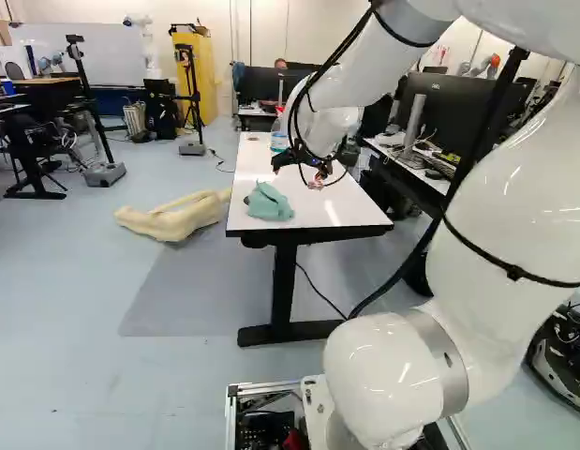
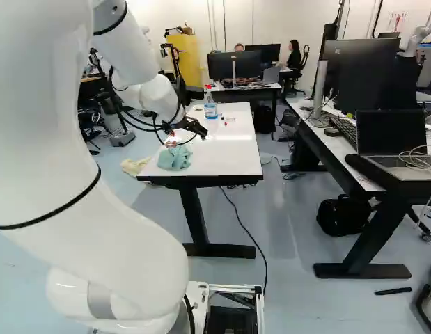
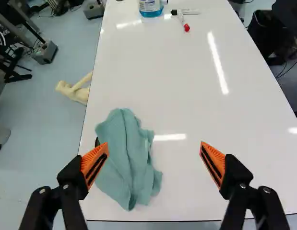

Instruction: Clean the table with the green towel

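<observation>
**Green towel (image 3: 125,158) crumpled on the desk (image 3: 196,187), fingers (image 3: 95,163) spread wide above**

The gripper (image 2: 187,138) hangs over the white desk with its fingers far apart and nothing held between them. The towel lies in a loose heap close to the desk's near end, by its left long edge in the left base view. In the wrist view it is ahead of one finger and partly between the two, well off the other. A small dark thing (image 1: 246,200) pokes out from the towel's edge; most of it is hidden.

Farther along the desk stands an upright clear bottle (image 2: 211,110) with a red top, a pale label and blue liquid inside. Just beside it lie two markers, one with a black cap (image 3: 174,12), one with a red cap (image 3: 186,28).

At the foot of the left base view, an open metal frame (image 1: 261,386) holds dark parts and something red. A black bag (image 2: 344,214) sits on the floor beneath another desk (image 2: 316,142); its contents are hidden. A cream-coloured, limp-looking thing (image 1: 177,217) lies on the floor beside the white desk.
</observation>
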Controlling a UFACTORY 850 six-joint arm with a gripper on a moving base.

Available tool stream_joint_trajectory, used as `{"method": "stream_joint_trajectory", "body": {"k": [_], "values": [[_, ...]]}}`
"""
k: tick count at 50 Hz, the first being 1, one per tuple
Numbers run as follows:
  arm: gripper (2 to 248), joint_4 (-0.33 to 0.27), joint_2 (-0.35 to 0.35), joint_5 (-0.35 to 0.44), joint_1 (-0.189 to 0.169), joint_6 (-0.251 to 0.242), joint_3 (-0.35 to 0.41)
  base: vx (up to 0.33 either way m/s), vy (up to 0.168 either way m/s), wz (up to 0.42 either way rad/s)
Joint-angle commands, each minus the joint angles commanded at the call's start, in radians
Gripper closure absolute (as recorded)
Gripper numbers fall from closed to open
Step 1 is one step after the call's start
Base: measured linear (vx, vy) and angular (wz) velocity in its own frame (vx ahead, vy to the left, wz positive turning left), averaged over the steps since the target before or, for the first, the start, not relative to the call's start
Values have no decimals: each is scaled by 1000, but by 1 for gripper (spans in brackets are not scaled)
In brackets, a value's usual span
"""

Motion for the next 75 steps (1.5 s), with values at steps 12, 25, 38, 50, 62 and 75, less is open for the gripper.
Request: {"method": "stream_joint_trajectory", "body": {"k": [12, 25, 38, 50, 62, 75], "values": [[3, 0, 3, 0, -42, 0, 3, 0, 0, 0], [3, 0, 4, 0, -87, 0, 4, 0, 0, 0], [3, 0, 2, 0, -124, 0, 2, 0, 0, 0], [3, -1, 3, 3, -124, 0, 4, 0, 0, 0], [3, -4, 8, 20, -123, 0, 17, 0, 0, 0], [3, -13, 18, 56, -121, 0, 45, 0, 0, 0]]}}
